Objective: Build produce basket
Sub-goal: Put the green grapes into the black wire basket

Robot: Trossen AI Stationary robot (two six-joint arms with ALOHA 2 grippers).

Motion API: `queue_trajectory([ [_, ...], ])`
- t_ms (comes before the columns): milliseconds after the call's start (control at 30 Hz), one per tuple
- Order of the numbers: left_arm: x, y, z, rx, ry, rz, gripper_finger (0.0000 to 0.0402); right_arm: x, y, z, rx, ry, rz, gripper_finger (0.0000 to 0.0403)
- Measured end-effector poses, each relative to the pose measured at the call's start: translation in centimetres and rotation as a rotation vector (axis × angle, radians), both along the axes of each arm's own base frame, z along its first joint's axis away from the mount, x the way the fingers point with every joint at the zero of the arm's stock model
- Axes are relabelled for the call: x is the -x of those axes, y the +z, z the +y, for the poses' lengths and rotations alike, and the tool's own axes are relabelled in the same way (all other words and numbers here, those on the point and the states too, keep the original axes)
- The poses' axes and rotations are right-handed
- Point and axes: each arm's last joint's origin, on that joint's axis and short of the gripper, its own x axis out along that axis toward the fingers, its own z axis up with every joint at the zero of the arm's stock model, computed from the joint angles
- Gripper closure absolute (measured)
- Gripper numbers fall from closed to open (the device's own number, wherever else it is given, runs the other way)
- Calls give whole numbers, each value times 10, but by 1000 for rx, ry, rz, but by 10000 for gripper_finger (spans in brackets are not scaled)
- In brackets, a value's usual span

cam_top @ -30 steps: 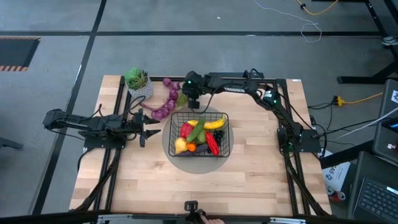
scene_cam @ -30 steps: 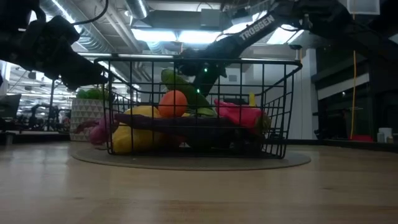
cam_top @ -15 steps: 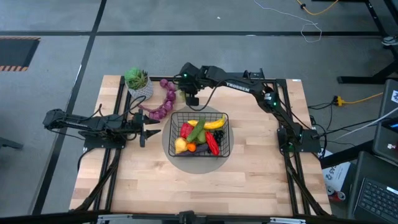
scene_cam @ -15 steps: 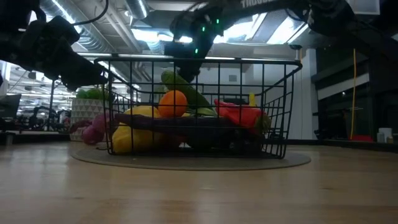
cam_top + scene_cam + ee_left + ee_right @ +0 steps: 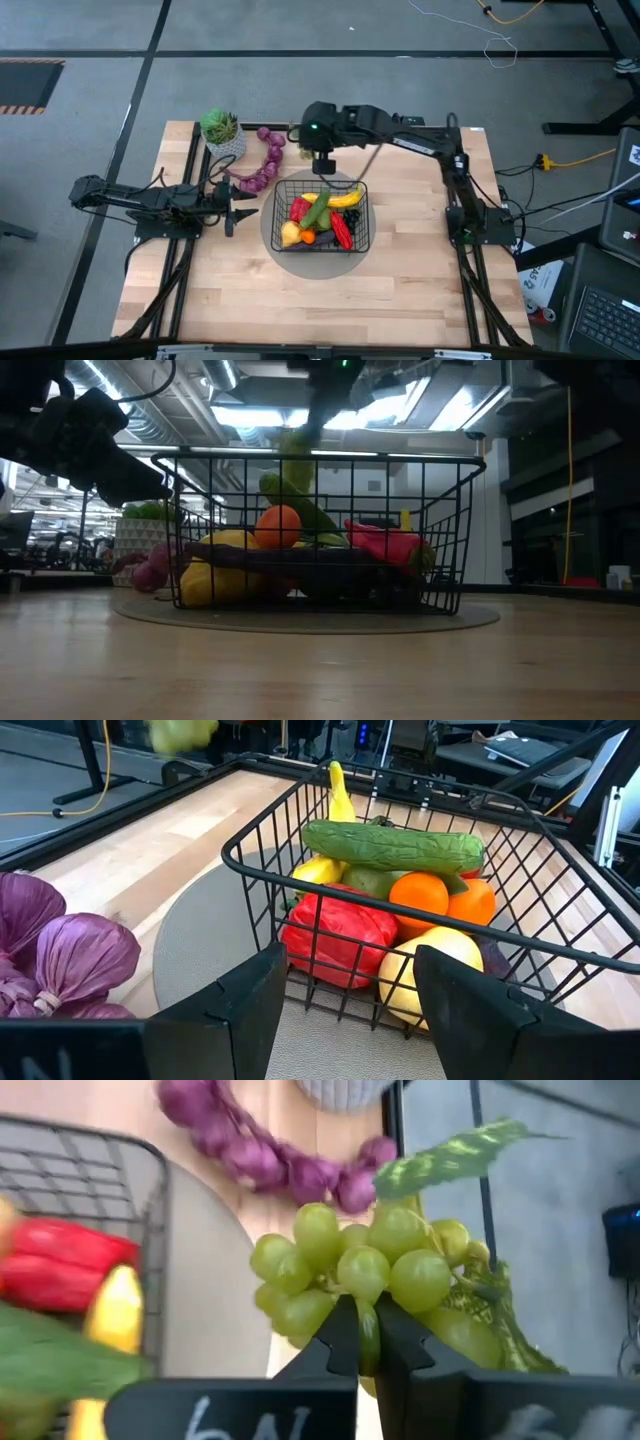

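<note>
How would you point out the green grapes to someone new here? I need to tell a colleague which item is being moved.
Start at the black wire basket in the middle of the table, then look just past its far rim, where the right gripper is shut on the green grapes. They are the only produce off the table, a pale green cluster with a leaf, unlike the purple bunch lying beside the basket.

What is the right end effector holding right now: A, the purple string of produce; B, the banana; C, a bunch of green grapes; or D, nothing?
C: in the right wrist view the right end effector is pinched shut on the green grapes, while the purple string of produce lies on the table and the banana sits in the basket.
</note>
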Motion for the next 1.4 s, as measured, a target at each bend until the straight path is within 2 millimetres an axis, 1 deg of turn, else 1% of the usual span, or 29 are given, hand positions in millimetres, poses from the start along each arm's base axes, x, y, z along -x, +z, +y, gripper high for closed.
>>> queue_trajectory([
  [200,0,0,0,1,1,0,188,28,42,36,-11,30,-74,402],
  [333,2,3,1,-4,30,-29,188,50,67,55,-27,45,-120,403],
  [433,3,5,0,-28,-8,-53,188,66,81,66,-50,39,-148,403],
  [533,3,12,-2,-86,-86,-109,188,76,90,72,-59,44,-156,403],
  [667,5,15,-4,-149,-161,-135,188,86,96,77,-72,42,-158,403],
  [867,6,4,1,-146,-113,-104,188,90,95,79,-103,29,-137,403],
  [1000,6,4,5,-138,-125,-107,188,90,95,79,-114,37,-136,403],
  [1133,6,5,9,-157,-92,-113,188,90,94,83,-226,126,-139,399],
  [1233,6,5,12,-140,-64,-110,188,86,92,89,-318,209,-141,397],
  [1400,6,3,13,-120,-51,-99,188,84,90,96,-337,237,-123,396],
])
